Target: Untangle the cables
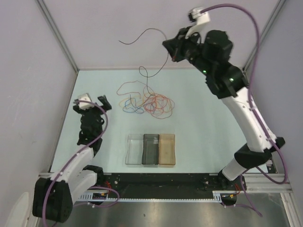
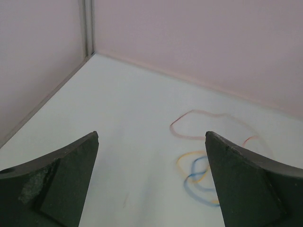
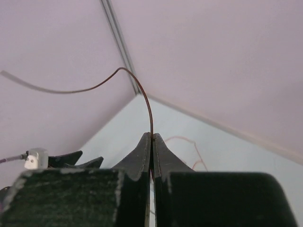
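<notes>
Right gripper point(image 3: 152, 137) has its black, wedge-shaped fingers pressed flat together, pinching a thin dark brown wire point(image 3: 150, 118) that arcs stiffly up from the tips and trails off leftward in mid-air, raised well above the table point(image 1: 203, 123). Below it, the cables point(image 1: 151, 101) lie in a loose heap of hair-thin red, orange, blue and pale yellow loops on the smooth, pale surface. Left gripper point(image 2: 151, 135) hovers well above the table, left of the heap, its matte dark fingers spread wide with nothing between them. Near the arms sits a translucent plastic tray point(image 1: 128, 150) with clear, smoky and amber compartments.
</notes>
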